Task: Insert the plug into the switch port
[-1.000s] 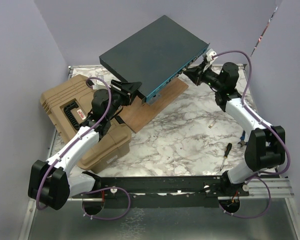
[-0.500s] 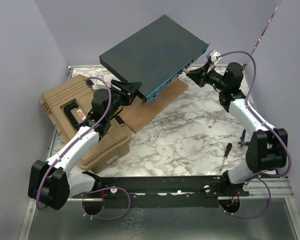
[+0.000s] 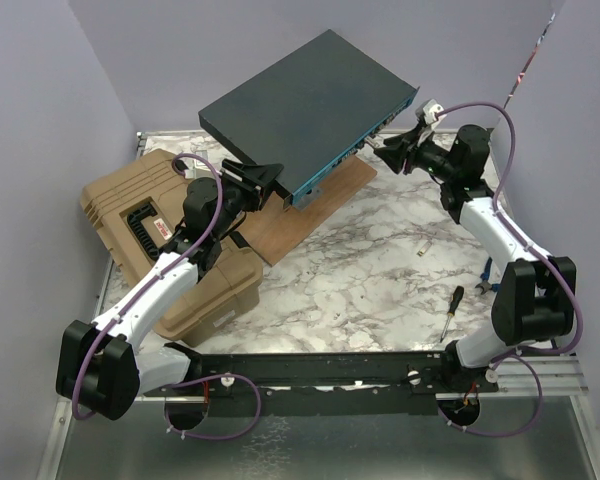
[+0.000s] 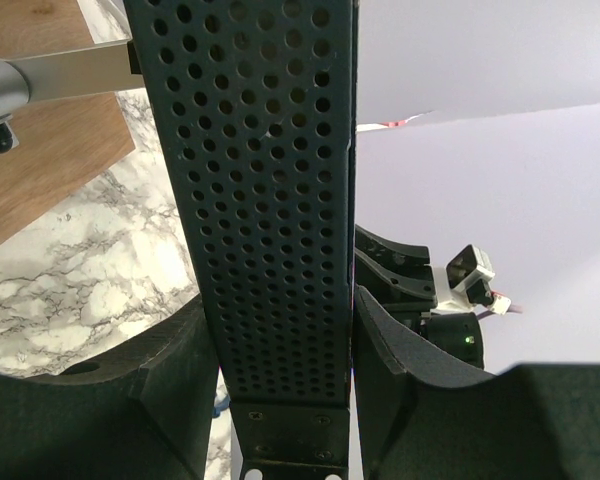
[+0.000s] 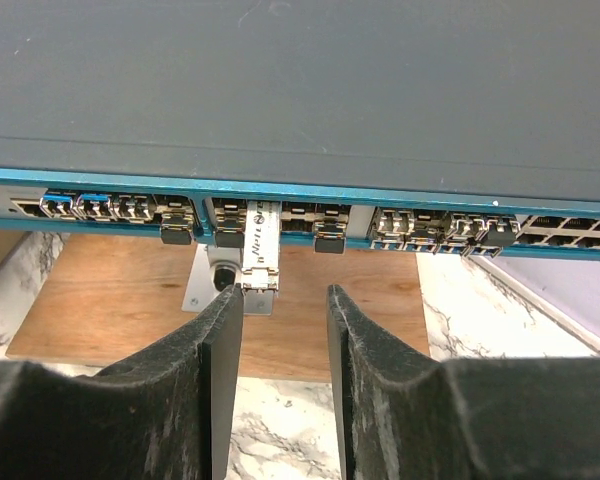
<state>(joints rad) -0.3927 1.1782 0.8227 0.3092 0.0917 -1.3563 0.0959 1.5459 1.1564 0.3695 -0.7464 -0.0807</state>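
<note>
The left jaws clamp the near-left corner of the switch (image 3: 310,105), a dark grey, teal-fronted slab; the right arm stretches toward that front. Left wrist: the switch's perforated side fills the jaws. Right wrist: the right jaws stand parted and empty, with the silver plug (image 5: 261,250) only partly in a port just beyond.

Switch (image 3: 310,105) positioned far centre, over board (image 3: 310,215). Case (image 3: 170,240) placed left of board, at left edge of table (image 3: 360,270). Plug (image 5: 261,255) only partly in switch front port. Screwdriver (image 3: 452,312) laid near right.
</note>
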